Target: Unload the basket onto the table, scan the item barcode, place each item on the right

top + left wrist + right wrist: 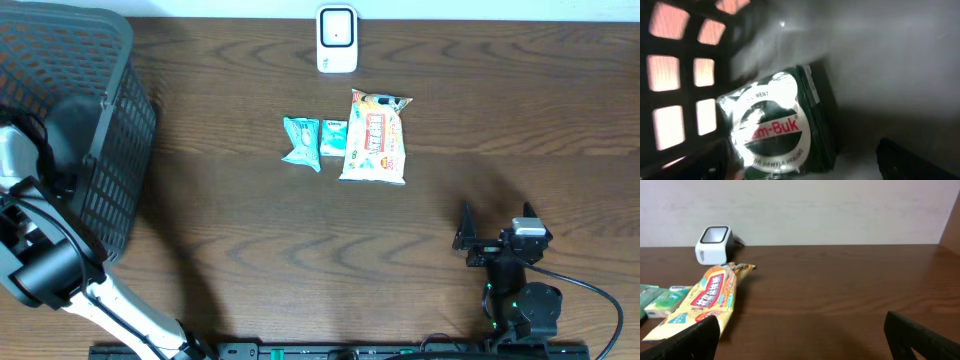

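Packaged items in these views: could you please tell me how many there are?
4. Three lie mid-table: a teal packet, a smaller teal packet, a large snack bag. A green sachet lies inside the basket; more may be hidden there.

Wood table: basket L, scanner, snack bag, teal pkts.

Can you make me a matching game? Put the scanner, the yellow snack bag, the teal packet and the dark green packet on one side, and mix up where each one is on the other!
Things:
1. barcode scanner
2. yellow snack bag
3. teal packet
4. dark green packet

Places:
A. inside the basket
B. left end of the row of three
C. at the back, by itself
D. right end of the row of three

Pairs: 1-C, 2-D, 3-B, 4-A
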Robot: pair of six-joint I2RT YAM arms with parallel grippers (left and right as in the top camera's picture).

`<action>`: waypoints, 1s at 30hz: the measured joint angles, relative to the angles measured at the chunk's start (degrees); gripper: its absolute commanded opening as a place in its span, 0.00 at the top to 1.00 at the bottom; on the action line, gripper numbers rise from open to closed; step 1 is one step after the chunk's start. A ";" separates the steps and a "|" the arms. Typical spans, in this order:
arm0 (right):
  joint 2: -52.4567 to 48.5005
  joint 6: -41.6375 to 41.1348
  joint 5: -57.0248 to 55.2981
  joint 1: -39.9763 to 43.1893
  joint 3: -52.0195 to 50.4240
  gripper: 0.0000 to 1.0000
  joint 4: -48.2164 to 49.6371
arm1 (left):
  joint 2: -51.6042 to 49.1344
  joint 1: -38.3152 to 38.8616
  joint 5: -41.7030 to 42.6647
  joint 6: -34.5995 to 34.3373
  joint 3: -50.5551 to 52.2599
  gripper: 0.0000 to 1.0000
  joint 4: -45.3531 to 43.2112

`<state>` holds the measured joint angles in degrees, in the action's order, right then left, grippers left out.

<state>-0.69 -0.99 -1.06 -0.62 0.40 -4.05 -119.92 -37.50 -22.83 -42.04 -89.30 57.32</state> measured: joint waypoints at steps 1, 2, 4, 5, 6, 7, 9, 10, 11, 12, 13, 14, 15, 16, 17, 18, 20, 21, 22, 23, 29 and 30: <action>0.00 0.00 0.00 0.00 0.00 0.01 0.00 | 0.02 0.02 -0.52 -0.17 0.61 0.13 -0.55; 0.00 0.00 0.00 0.00 -0.02 0.01 0.00 | 0.26 0.02 -0.63 -0.31 0.96 0.17 -1.18; 0.00 0.00 0.00 0.00 0.00 0.01 0.00 | 0.37 0.02 -1.20 -0.57 1.66 0.29 -2.43; 0.00 0.00 0.00 0.00 0.00 0.01 0.02 | 0.39 0.00 -1.29 -0.50 1.95 0.36 -2.75; 0.00 0.00 0.00 0.00 0.00 0.01 0.00 | 0.39 0.02 -1.51 -0.81 2.12 0.40 -2.95; 0.00 0.00 0.00 0.00 0.00 0.01 0.02 | 0.39 0.00 -1.49 -0.66 2.38 0.46 -3.26; 0.00 0.00 0.00 0.00 -0.02 0.01 0.00 | 0.39 0.00 -1.62 -0.52 2.67 0.52 -3.21; 0.00 0.00 0.00 0.00 0.00 0.01 0.02 | 0.39 0.00 -1.75 -0.42 2.73 0.58 -3.13; 0.00 0.00 0.00 0.00 0.00 0.01 0.00 | 0.39 0.00 -1.81 -0.44 2.78 0.60 -3.10; 0.00 0.00 0.00 0.00 0.00 0.01 0.02 | 0.39 0.00 -1.95 -0.31 2.78 0.70 -3.19; 0.00 0.00 0.00 0.00 0.00 0.01 0.00 | 0.39 0.00 -1.99 -0.48 2.78 0.78 -3.28; 0.00 0.00 0.00 0.00 0.00 0.01 0.02 | 0.42 0.11 -2.36 -0.48 2.75 0.86 -3.32; 0.00 0.00 0.00 0.00 0.00 0.01 0.00 | 0.52 0.26 -2.73 -0.22 2.64 0.92 -3.34; 0.00 0.00 0.00 0.00 0.00 0.01 0.00 | 0.66 0.44 -2.84 -0.35 2.49 0.92 -3.43; 0.00 0.00 0.00 0.00 0.00 0.01 0.00 | 0.76 0.52 -2.84 -0.24 2.43 0.92 -3.43; 0.00 0.00 0.00 0.00 0.00 0.01 0.02 | 0.81 0.55 -2.82 -0.13 2.43 0.93 -3.41; 0.00 0.00 0.00 0.00 0.00 0.01 0.02 | 0.81 0.55 -2.80 -0.15 2.36 0.93 -3.30; 0.00 0.00 0.00 0.00 0.00 0.01 0.00 | 0.81 0.55 -2.78 -0.15 2.32 0.92 -3.21; 0.00 0.00 0.00 0.00 0.00 0.01 0.00 | 0.81 0.55 -2.67 -0.15 2.21 0.93 -2.99; 0.00 0.00 0.00 0.00 0.00 0.01 0.00 | 0.81 0.52 -2.51 -0.15 2.10 0.92 -2.69; 0.00 0.00 0.00 0.00 -0.02 0.01 0.02 | 1.11 0.37 -1.46 0.02 1.99 0.57 -1.60; 0.00 0.00 0.00 0.00 0.00 0.01 0.00 | 1.20 0.35 -1.05 0.02 2.01 0.26 -1.25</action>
<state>-0.69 -0.99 -1.06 -0.62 0.40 -4.05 -118.72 -37.15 -23.88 -42.02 -87.29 56.07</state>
